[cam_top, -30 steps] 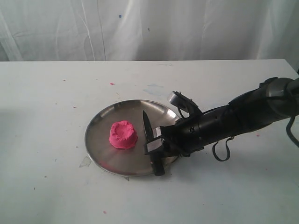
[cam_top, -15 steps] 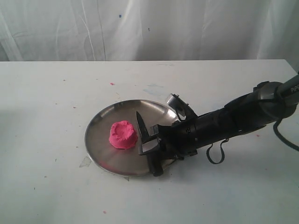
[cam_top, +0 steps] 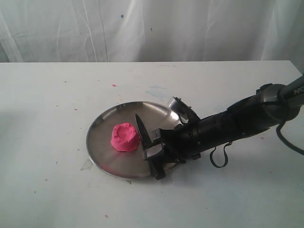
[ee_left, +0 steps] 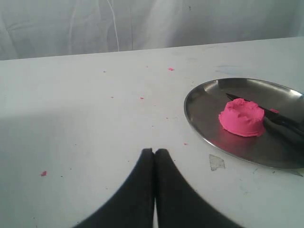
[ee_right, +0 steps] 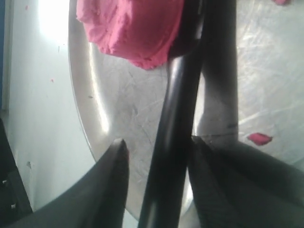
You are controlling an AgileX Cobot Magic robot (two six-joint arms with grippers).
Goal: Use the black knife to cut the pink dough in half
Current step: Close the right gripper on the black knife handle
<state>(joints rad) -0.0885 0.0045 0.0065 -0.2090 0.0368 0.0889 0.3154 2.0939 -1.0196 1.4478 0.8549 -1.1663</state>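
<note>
White table bearing a steel plate. Right gripper clasps the black knife, its handle mostly hidden, blade just beside the uncut pink dough on the plate. Left gripper pinched closed, empty.

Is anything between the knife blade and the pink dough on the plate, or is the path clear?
Nothing visible blocks it. The black knife, held in the right gripper, has its blade right beside the pink dough on the steel plate. Only bare plate lies around the uncut mound.
</note>
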